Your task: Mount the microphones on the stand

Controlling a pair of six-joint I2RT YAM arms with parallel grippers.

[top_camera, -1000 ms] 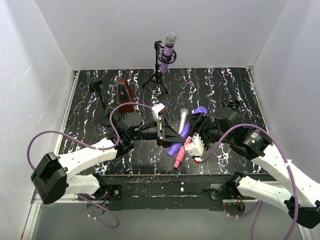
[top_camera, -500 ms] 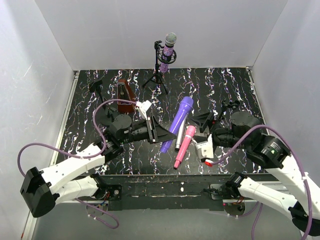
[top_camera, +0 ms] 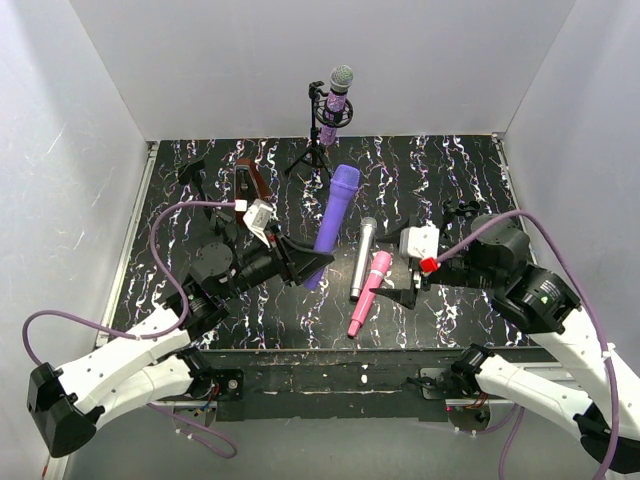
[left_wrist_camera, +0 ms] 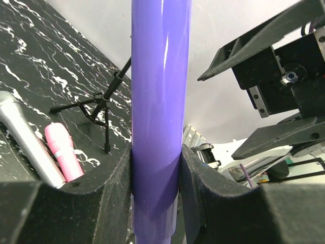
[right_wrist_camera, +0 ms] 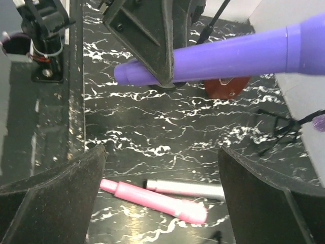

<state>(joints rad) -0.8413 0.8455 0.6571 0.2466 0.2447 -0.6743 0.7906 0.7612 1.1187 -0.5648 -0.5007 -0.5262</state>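
Above the arms: left gripper (top_camera: 305,265) is clamped on the violet mic (top_camera: 335,210) near its tail. The mic is now raised and swung back-left compared with half a second ago. Right gripper (top_camera: 398,278) has pulled off to the right. Glitter mic (top_camera: 340,92) sits in the stand (top_camera: 318,140).
Left wrist: jaws pinch the violet shaft from both sides.
Right wrist: fingers (right_wrist_camera: 51,198) are spread wide and empty. Pink mic (right_wrist_camera: 152,198) and silver mic (right_wrist_camera: 185,188) lie side by side.
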